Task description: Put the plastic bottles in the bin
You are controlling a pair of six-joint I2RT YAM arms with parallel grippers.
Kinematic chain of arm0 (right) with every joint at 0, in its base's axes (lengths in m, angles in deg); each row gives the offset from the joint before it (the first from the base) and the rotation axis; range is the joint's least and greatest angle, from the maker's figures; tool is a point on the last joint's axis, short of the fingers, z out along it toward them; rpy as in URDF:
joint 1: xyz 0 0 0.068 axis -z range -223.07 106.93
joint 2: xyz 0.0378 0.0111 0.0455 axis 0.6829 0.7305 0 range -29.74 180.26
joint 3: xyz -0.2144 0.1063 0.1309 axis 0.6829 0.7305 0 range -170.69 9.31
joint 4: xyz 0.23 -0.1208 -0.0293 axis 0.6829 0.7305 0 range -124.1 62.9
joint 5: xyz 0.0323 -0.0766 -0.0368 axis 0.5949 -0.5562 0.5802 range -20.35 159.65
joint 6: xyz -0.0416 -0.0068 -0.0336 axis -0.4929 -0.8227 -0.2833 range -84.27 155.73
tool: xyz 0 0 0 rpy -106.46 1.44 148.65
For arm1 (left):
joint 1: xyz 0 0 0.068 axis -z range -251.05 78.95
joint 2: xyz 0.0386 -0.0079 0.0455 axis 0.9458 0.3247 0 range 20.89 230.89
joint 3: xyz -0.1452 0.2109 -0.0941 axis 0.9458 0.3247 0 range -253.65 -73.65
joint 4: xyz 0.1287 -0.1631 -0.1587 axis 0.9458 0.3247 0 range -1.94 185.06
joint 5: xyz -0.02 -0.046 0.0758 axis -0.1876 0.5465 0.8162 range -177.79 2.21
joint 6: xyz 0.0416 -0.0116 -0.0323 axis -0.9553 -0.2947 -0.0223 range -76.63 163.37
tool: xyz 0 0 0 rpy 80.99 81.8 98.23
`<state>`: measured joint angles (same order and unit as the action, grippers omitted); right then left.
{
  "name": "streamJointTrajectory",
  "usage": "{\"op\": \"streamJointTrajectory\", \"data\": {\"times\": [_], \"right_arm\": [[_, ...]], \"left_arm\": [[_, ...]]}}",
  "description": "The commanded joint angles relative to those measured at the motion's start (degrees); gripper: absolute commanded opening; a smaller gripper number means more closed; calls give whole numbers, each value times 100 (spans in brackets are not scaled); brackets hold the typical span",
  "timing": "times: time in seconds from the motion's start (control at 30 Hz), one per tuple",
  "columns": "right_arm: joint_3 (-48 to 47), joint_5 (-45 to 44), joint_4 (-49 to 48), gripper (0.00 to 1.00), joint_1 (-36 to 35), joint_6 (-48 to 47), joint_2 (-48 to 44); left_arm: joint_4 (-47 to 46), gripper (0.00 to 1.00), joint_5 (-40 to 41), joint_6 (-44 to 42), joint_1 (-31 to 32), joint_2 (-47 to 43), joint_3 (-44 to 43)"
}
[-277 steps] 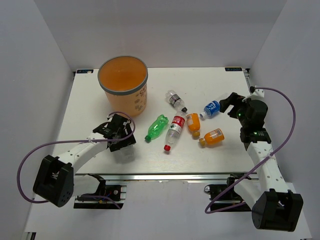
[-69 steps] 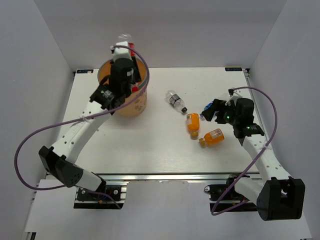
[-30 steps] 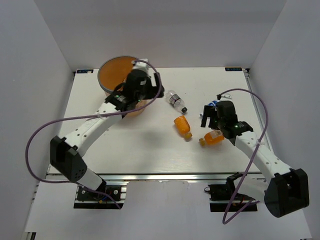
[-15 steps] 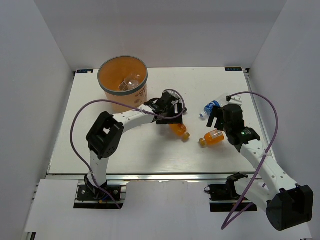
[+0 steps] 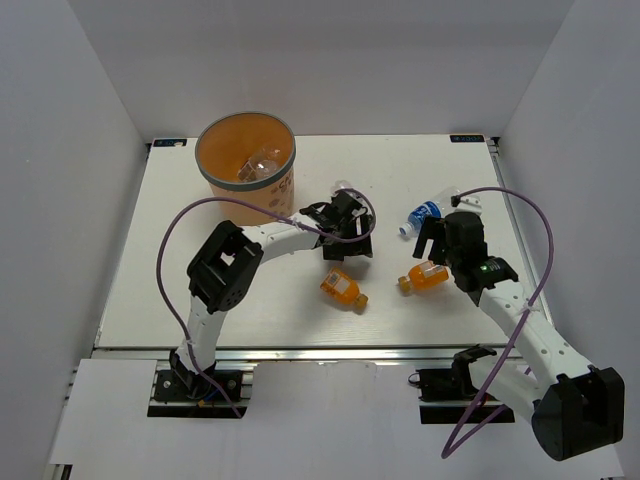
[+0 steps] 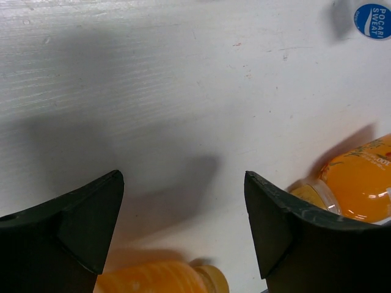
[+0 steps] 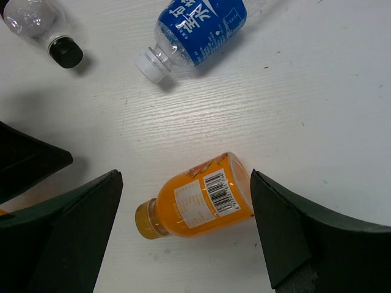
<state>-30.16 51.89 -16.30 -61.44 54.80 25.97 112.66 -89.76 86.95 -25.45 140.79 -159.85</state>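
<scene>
Right end effector [image 7: 185, 177] hangs wide open, empty, above the orange bottle [image 7: 195, 198]; closing off-centre, I could roll it away.

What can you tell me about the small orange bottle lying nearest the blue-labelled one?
The orange bottle is stubby and looks like plastic, with an orange-yellow cap and a white label bearing a barcode. It lies on its side on the white table, cap toward the lower left of the right wrist view. The right end effector hangs open over it, a finger on each side; nothing but the table appears to touch it.
</scene>
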Motion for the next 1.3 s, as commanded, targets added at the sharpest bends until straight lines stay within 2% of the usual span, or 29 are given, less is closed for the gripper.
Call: {"op": "streamJointTrajectory", "data": {"times": [0.0,0.1,0.13,0.17,0.27,0.3,0.33,0.4,0.5,0.57,0.63,0.77,0.93,1.07,1.13,1.27], "right_arm": [[53,114,-277,89,27,-35,-16],[62,1034,-470,89,27,-411,-86],[79,1507,-575,89,18,-596,-129],[105,2696,-724,89,0,-937,-226],[141,3804,-1086,89,-577,-1431,-244],[123,3719,-1051,89,-841,-1798,-218],[97,3570,-955,89,-1392,-1871,-122],[105,3629,-901,89,-1809,-2353,10],[202,3737,-1120,89,-2468,-2706,379],[315,3483,-1523,89,-3065,-3232,686],[386,3603,-1639,89,-3478,-3872,1011],[378,4052,-1447,89,-3822,-4183,1364],[431,3272,-1710,89,-4148,-4034,1907],[282,2989,-1640,89,-4245,-4078,2453],[220,3033,-1630,85,-4298,-4113,2629],[132,3094,-2017,65,-4298,-4113,2490]], "left_arm": [[80,90,109,55,19,-238,260],[325,94,460,-50,10,-274,156],[413,98,540,-103,10,-291,8],[475,98,619,-216,-34,-300,-72],[660,98,673,-384,-392,-510,-275],[669,98,638,-419,-516,-616,-267],[643,98,655,-498,-639,-747,-179],[520,98,777,-595,-868,-1265,-56],[362,98,1067,-885,-913,-1975,102],[256,98,989,-1104,-913,-2302,225],[168,98,980,-1166,-913,-2725,322],[212,98,1129,-1246,-913,-3331,594],[-87,98,743,-1368,-913,-3894,1096],[106,98,997,-1448,-913,-4140,1017],[168,98,1339,-1483,-913,-4298,973],[290,98,1972,-1536,-913,-4694,850]]}}
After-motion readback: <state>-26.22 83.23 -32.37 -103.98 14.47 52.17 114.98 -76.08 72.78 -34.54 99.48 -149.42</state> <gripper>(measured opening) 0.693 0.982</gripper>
